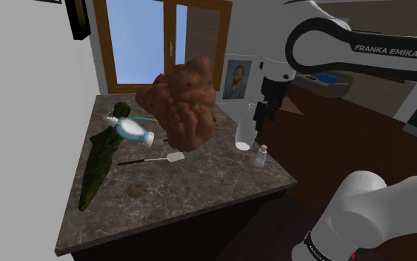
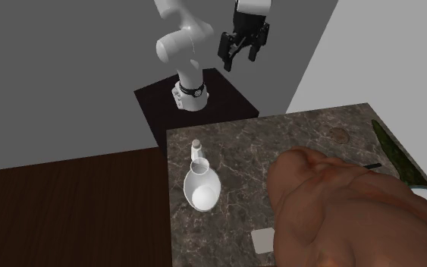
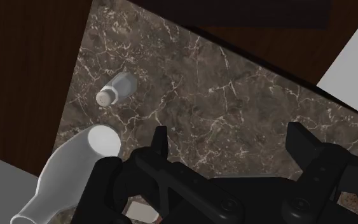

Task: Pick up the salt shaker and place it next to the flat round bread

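Observation:
The salt shaker (image 1: pixel 261 156) is a small pale bottle with a perforated cap, standing near the counter edge closest to the arm (image 2: pixel 197 147). The flat round bread (image 1: pixel 135 190) is a small brown disc near the counter's front edge in the shoulder view (image 2: pixel 340 135), far from the shaker. My black gripper (image 1: pixel 262 121) hangs open well above the counter, over the shaker's end (image 2: pixel 238 59). In the wrist view the shaker (image 3: pixel 114 89) lies ahead of and off to the side of the spread fingers (image 3: pixel 160 137), nothing between them.
A tall white vase (image 1: pixel 244 130) stands right beside the shaker (image 2: pixel 201 188). A big brown lumpy mass (image 1: pixel 188 100) rises mid-counter. A green leafy strip (image 1: pixel 99 159), a blue-white bottle (image 1: pixel 134 132) and a spatula (image 1: pixel 155 159) lie beyond it.

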`<action>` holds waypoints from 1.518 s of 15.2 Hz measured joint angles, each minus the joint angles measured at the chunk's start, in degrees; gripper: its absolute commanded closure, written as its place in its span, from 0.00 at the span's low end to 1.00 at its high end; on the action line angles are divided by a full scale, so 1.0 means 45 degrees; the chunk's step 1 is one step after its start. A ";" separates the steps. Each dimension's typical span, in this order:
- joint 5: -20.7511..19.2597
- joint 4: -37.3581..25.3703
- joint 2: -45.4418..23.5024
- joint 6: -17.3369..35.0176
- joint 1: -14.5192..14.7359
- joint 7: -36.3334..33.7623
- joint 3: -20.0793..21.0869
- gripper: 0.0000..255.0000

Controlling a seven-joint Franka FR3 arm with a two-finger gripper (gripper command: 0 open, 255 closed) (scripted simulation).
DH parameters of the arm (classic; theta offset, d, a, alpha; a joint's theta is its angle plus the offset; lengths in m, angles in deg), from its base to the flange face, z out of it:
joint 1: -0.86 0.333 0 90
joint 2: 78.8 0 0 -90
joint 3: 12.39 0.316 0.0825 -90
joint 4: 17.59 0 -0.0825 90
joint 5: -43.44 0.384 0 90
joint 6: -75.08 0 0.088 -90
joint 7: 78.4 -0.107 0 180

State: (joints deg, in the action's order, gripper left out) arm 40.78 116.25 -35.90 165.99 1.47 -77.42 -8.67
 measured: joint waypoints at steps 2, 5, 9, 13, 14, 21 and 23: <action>-0.0052 0.0162 0.0039 0.0130 -0.0031 0.0108 -0.0108 0.00; -0.0372 0.0814 -0.0153 0.1010 -0.0249 0.0727 -0.0745 0.00; -0.0823 0.1616 -0.0495 0.2234 -0.0583 0.1645 -0.1683 0.00; -0.1248 0.2114 -0.1292 0.3596 -0.0925 0.2588 -0.2673 0.00; -0.1369 0.2206 -0.1586 0.4006 -0.1032 0.2885 -0.2984 0.00; -0.1705 0.2426 -0.3524 0.6280 -0.1455 0.4590 -0.4666 0.00; -0.1724 0.2605 -0.3775 0.6718 -0.1477 0.4709 -0.4812 0.00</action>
State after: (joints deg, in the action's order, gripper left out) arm 33.02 127.97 -52.89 196.22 -5.17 -56.23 -30.32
